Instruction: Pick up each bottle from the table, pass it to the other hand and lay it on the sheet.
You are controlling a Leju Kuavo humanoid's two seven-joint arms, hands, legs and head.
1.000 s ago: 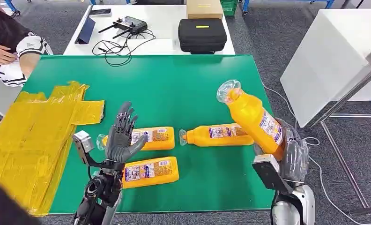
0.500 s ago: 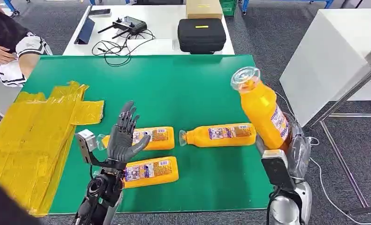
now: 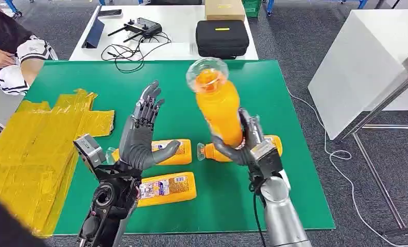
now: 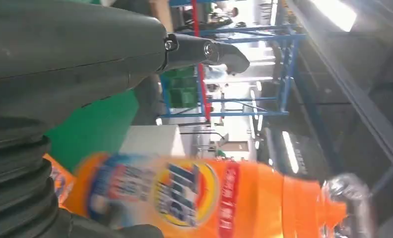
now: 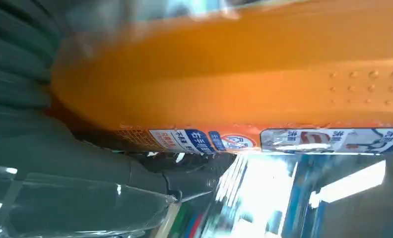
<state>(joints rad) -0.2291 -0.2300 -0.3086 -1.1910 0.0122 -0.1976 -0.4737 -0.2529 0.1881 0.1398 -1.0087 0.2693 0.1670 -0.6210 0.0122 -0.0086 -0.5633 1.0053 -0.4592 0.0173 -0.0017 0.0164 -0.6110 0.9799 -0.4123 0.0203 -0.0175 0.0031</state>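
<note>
One orange bottle [image 3: 220,110], gripped upright in the right hand [image 3: 245,141], has swung from the frame's right edge to centre, above the green tabletop [image 3: 202,98]. Left hand [image 3: 142,136] has risen beside it, fingers [image 3: 148,105] spread and empty, so the handover looks imminent; three bottles remain lying flat.

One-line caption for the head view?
Right hand holds an orange bottle upright beside the open left hand, above the green table.

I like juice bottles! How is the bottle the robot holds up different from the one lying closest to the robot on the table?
The held bottle stands nearly upright in the air, cap up; the nearest bottle lies on its side on the green table. The right hand grips the held bottle; no hand touches the nearest bottle. Both are orange with printed labels.
</note>
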